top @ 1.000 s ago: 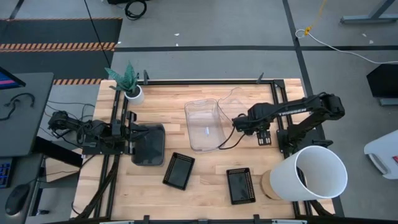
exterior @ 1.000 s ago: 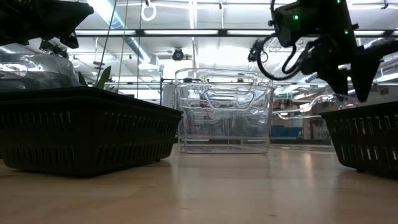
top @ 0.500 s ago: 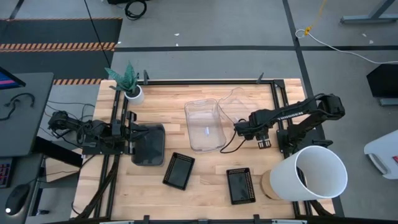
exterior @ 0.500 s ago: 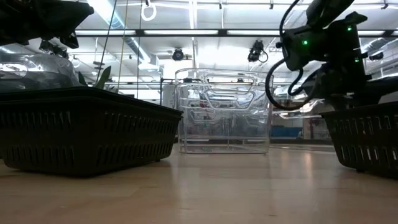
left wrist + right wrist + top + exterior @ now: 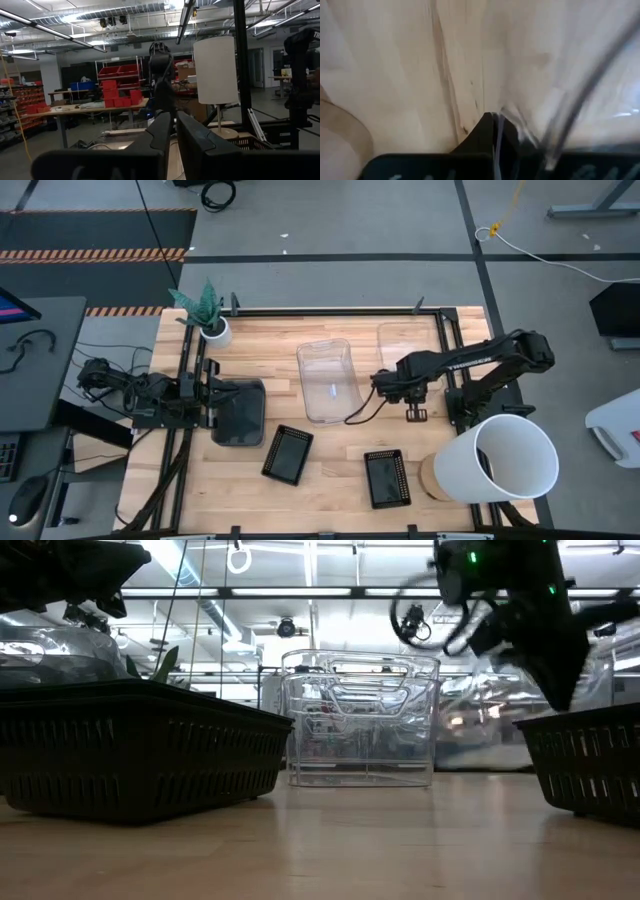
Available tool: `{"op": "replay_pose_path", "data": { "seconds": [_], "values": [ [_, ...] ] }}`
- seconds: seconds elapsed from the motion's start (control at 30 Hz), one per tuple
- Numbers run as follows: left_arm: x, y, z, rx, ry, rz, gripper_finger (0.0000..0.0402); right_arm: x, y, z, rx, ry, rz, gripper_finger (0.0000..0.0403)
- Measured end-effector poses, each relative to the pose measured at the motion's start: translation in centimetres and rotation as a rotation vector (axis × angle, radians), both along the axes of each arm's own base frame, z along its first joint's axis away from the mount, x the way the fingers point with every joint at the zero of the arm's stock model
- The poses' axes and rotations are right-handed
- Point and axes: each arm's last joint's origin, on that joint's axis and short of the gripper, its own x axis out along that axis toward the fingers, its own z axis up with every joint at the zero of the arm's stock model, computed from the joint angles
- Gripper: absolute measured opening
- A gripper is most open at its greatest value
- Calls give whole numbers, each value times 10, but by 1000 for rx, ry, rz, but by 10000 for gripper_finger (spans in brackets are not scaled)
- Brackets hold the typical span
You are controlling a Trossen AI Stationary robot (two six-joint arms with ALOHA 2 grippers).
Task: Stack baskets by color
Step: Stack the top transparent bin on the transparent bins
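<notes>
Right gripper (image 5: 383, 383) clamps the second clear basket's (image 5: 405, 348) rim; first clear basket (image 5: 327, 380), grey one (image 5: 238, 411), black trays (image 5: 287, 454) remain unstacked.

Your right pincer (image 5: 381, 383) has snapped from wide open to closed on the thin wall of the second clear basket (image 5: 403, 345), which now sits level just behind the pincer; a second ago that basket's outline looked tilted and irregular.
</notes>
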Motion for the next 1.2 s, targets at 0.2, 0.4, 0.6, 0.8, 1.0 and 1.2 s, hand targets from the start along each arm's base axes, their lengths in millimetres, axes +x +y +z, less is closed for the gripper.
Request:
{"op": "replay_pose_path", "data": {
  "seconds": [0.2, 0.4, 0.6, 0.8, 1.0, 1.2],
  "values": [
    [0, 0, 0, 0, 0, 0, 35, 12, 5, 52, -116, -90, -139, 5],
    [0, 0, 0, 0, 0, 0, 31, 27, 21, 99, -131, -278, -198, 3],
    [0, 0, 0, 0, 0, 0, 39, 61, 46, 108, -138, -301, -114, 3],
    [0, 0, 0, 0, 0, 0, 36, 107, 68, 115, -180, -311, 49, 3],
    [0, 0, 0, 0, 0, 0, 29, 148, 80, 120, -183, -350, 140, 4],
    [0, 0, 0, 0, 0, 0, 31, 175, 83, 113, -135, -334, 152, 4]
  ]
}}
